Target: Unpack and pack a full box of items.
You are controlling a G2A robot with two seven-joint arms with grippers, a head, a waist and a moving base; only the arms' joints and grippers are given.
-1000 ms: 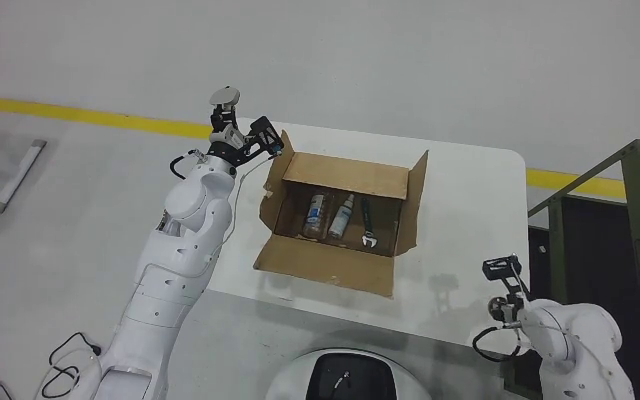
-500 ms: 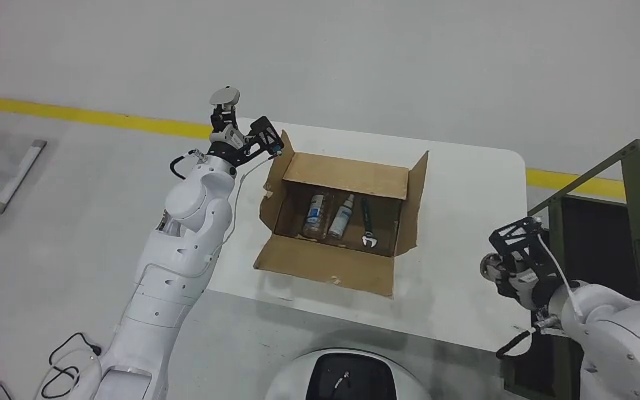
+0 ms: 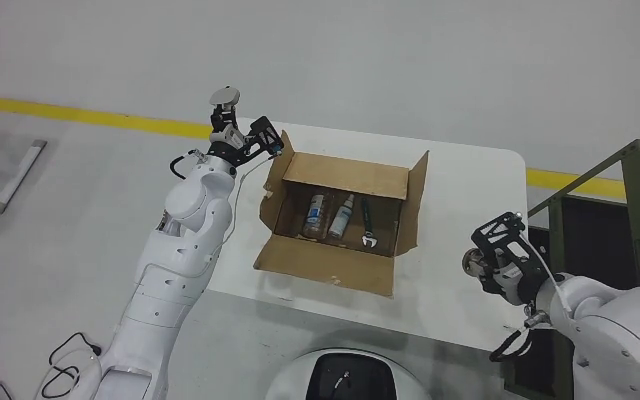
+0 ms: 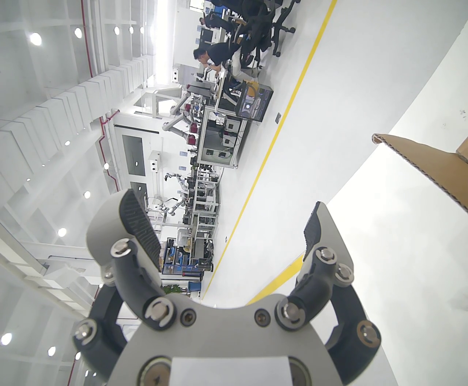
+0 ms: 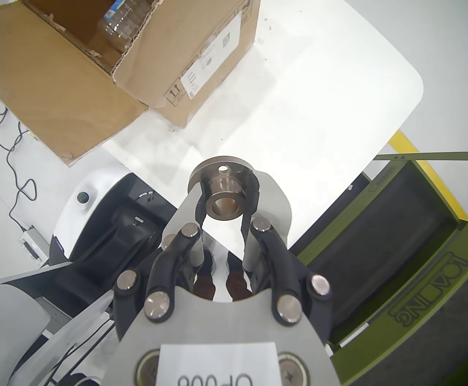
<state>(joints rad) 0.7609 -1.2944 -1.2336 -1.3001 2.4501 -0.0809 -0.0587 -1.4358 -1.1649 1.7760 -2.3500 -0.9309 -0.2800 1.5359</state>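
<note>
The right pincer (image 5: 227,190) was clamped on a bronze-coloured metal bushing (image 5: 223,185): a short, smooth tube with a round flange pierced by one small hole. Ahead of it, well apart across the glossy white tabletop (image 5: 310,102), stood the open corrugated cardboard box (image 5: 204,62). A clear ribbed bottle (image 5: 124,20) inside was half cut off. The left pincer (image 4: 226,223) gaped empty, its ribbed pads bare, near a flap (image 4: 427,161) of the box.

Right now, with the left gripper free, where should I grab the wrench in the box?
Probably mid-handle on the wrench, coming straight down with fingers across its width. It lies flat in the box, head toward the robot, spray bottle on one side, wall close on the other.
</note>
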